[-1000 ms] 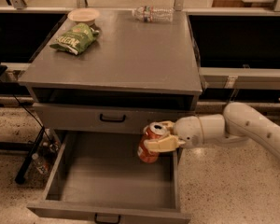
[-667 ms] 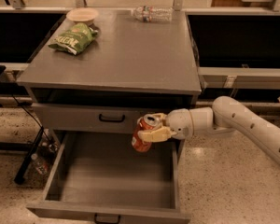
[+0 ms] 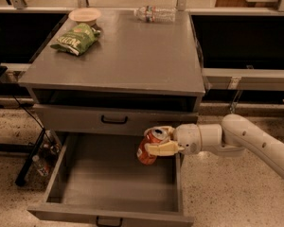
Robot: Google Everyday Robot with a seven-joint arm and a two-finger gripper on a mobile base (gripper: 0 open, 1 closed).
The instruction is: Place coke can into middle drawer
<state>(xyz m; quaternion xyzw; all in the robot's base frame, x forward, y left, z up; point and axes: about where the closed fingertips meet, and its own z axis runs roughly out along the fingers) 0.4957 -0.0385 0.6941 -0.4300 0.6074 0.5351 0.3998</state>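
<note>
The red coke can [image 3: 148,147] with a silver top is held tilted in my gripper [image 3: 157,141], whose cream fingers [image 3: 163,149] are shut around it. The white arm reaches in from the right. The can hangs above the right rear part of the open middle drawer [image 3: 109,178], a wide grey tray pulled out toward me with a small black handle at its front edge. The can is just below the front of the upper drawer [image 3: 114,120], which is shut.
On the grey cabinet top [image 3: 132,56] lie a green chip bag [image 3: 75,38], a tan bowl [image 3: 84,15] and a clear water bottle [image 3: 155,13]. A dark stand and a cable sit on the speckled floor at the left [image 3: 31,162].
My gripper still holds the can over the drawer's right rear part. The drawer has not moved.
</note>
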